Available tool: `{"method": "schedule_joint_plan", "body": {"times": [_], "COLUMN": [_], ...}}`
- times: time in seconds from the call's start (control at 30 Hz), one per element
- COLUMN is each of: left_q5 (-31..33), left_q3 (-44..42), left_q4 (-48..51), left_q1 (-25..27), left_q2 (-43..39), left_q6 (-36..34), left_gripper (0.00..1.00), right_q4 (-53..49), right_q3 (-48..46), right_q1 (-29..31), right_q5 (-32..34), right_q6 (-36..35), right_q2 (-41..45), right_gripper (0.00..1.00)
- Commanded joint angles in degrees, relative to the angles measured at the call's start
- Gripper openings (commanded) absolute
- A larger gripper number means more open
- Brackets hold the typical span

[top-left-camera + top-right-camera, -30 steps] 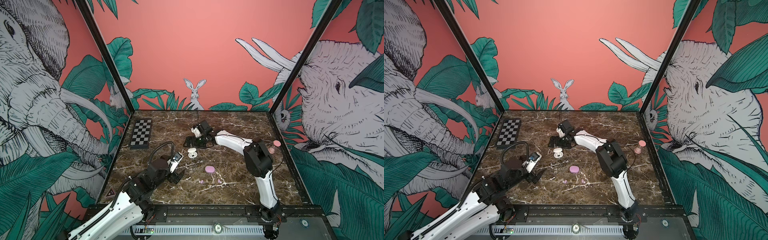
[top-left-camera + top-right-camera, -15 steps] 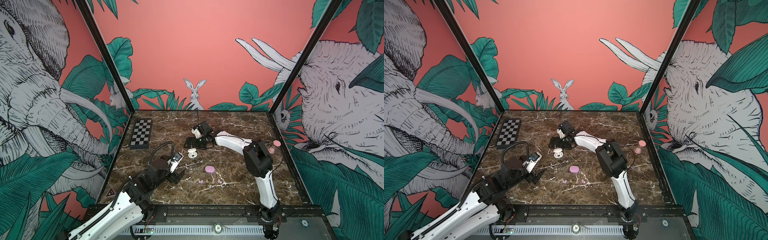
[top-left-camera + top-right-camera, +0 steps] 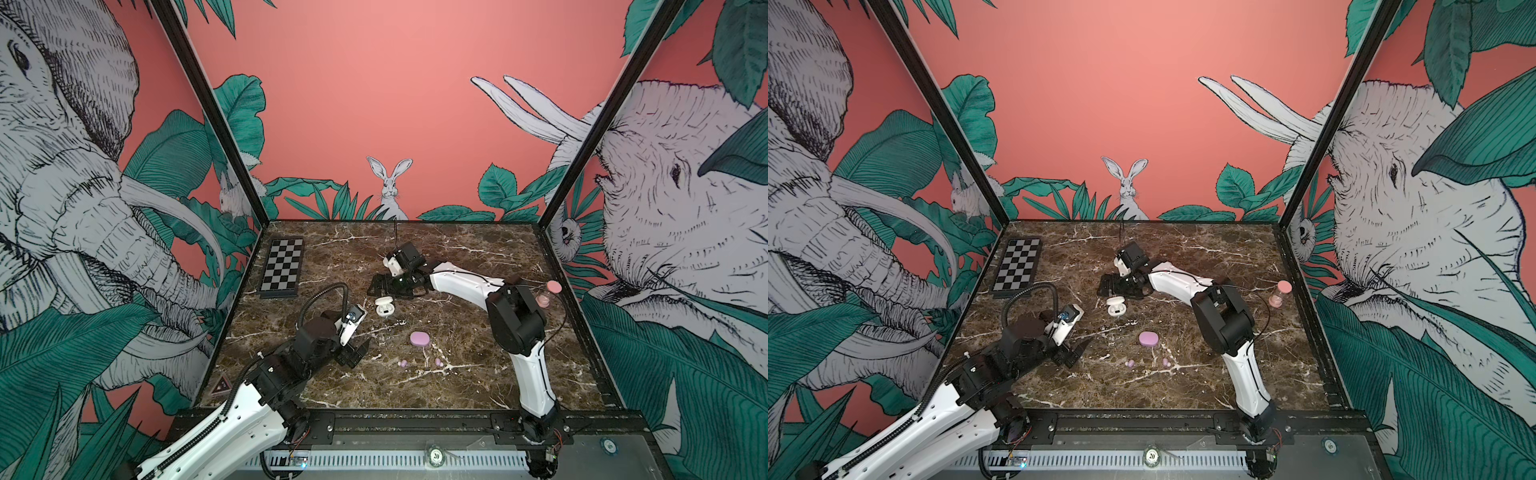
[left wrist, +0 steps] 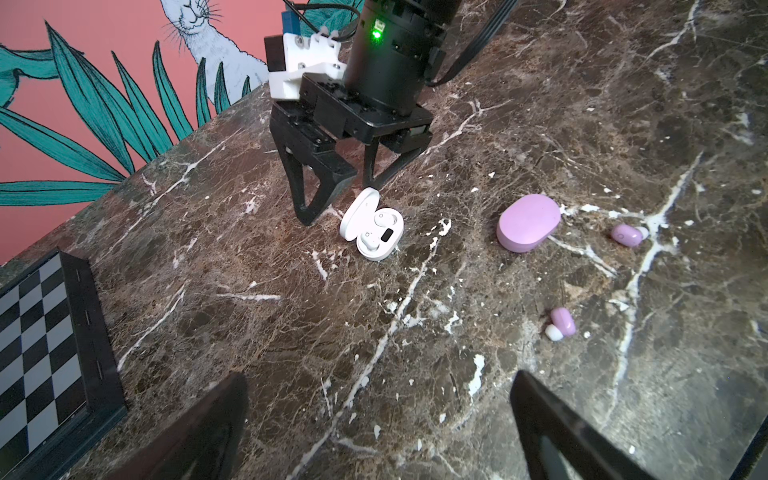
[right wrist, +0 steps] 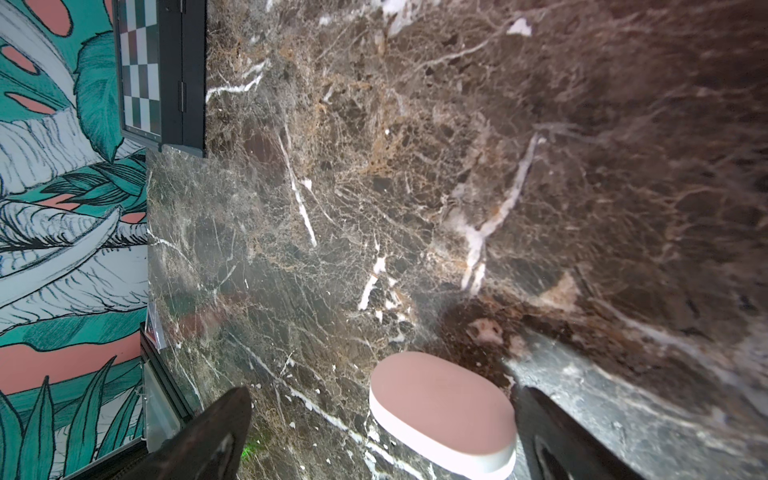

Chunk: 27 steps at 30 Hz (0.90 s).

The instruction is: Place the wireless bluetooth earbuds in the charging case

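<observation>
A white charging case [image 3: 384,307] [image 3: 1116,308] lies open mid-table, and two white earbuds [image 4: 381,217] [image 4: 368,241] sit in its wells. My right gripper [image 3: 388,287] [image 3: 1116,287] [image 4: 337,203] stands open just behind it, fingers either side of the raised lid [image 5: 440,407] without gripping it. A closed lilac case [image 3: 419,338] [image 3: 1148,338] [image 4: 528,222] lies nearer the front. Two lilac earbuds [image 3: 402,363] [image 3: 439,362] [image 4: 563,322] [image 4: 626,235] lie loose on the marble beside it. My left gripper [image 3: 355,353] [image 3: 1073,353] [image 4: 382,415] is open and empty, left of the lilac pieces.
A folded chessboard [image 3: 282,266] [image 3: 1017,268] lies at the back left of the marble table [image 3: 457,386]. A small pink hourglass [image 3: 547,293] [image 3: 1280,293] stands near the right wall. Painted walls enclose three sides, and a black rail runs along the front.
The right gripper has eased very slightly down behind the white case. The left arm and the objects have held still.
</observation>
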State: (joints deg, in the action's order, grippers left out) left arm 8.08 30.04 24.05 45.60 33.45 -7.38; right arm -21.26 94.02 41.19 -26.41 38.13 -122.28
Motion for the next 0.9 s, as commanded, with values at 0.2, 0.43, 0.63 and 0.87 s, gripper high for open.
{"method": "schedule_joint_plan", "body": {"times": [0.2, 0.43, 0.63, 0.87], "left_q5": [-0.24, -0.13, -0.07, -0.07], "left_q3": [-0.42, -0.42, -0.36, -0.42], "left_q4": [-0.67, -0.72, -0.67, -0.67], "left_q1": [0.19, 0.21, 0.19, 0.2], "left_q2": [-0.05, -0.04, 0.01, -0.05], "left_q6": [-0.67, -0.53, -0.53, -0.57], "left_gripper": [0.99, 0.99, 0.99, 0.99], "right_q4": [1.35, 1.65, 1.82, 1.96], "right_q3": [-0.9, -1.43, -1.73, -1.65], "right_q1": [-0.06, -0.09, -0.06, -0.12], "right_q5": [-0.32, -0.32, -0.35, 0.48], "right_q6": [0.22, 0.41, 0.53, 0.33], "right_q2": [2.57, 3.01, 3.13, 3.1], "right_gripper": [0.98, 0.98, 0.98, 0.98]}}
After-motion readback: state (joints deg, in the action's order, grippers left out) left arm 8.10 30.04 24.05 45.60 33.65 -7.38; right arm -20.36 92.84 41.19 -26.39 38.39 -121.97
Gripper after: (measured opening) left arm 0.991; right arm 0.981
